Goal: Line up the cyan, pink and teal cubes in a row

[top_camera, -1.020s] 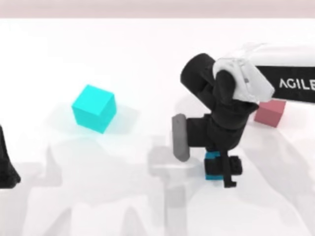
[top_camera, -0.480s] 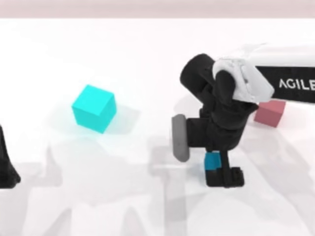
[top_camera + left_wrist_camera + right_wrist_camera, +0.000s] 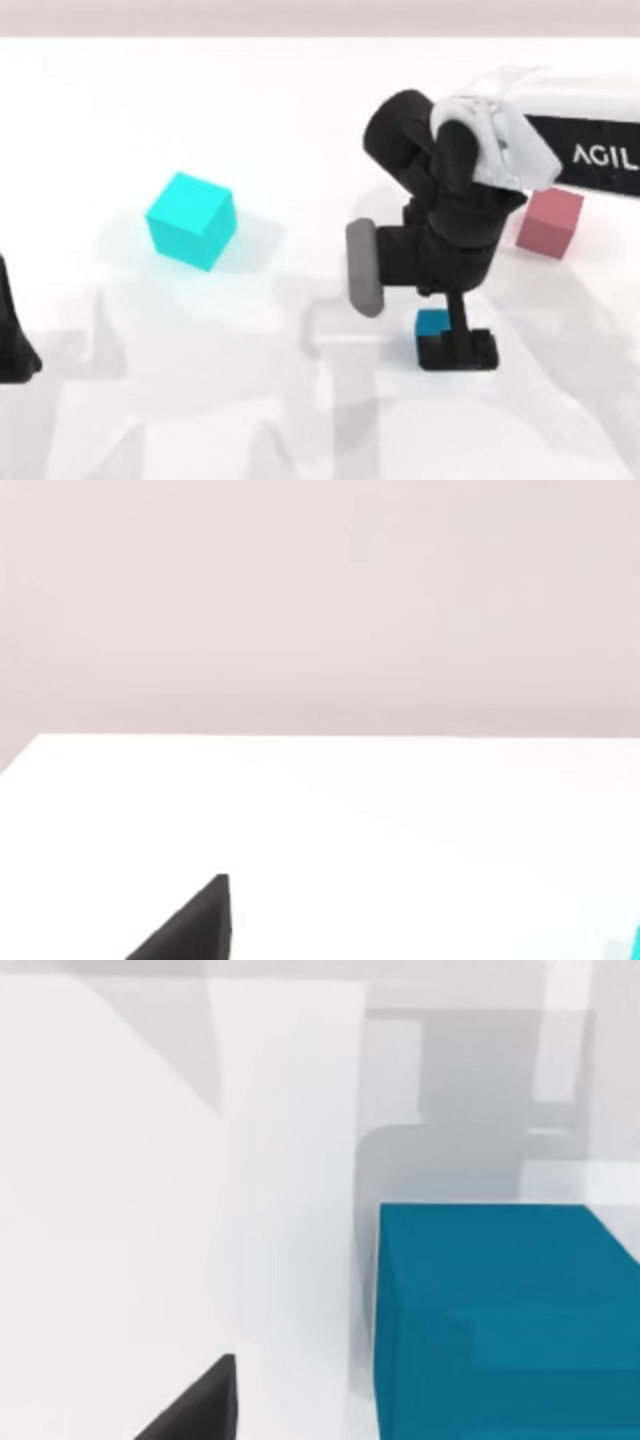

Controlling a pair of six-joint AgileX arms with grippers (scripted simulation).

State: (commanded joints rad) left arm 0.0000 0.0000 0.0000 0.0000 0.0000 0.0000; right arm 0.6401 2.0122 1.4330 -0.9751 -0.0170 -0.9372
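Since the cyan cube (image 3: 191, 220) sits alone toward nine o'clock and the pink cube (image 3: 549, 222) waits at three, you have no row yet. Your right gripper (image 3: 452, 348) stands over the teal cube (image 3: 432, 322) near five o'clock; whether it clamps the cube, you cannot tell. Your left gripper (image 3: 14, 330) idles at the nine o'clock edge.

The largest cube (image 3: 191, 220) is bright cyan, the pink cube (image 3: 549, 223) a dusty rose, and the smallest cube (image 3: 432, 322) dark teal-blue (plain and unpatterned, all three). The desk (image 3: 250, 120) is white. The right arm (image 3: 440, 215) is black with a white shell.
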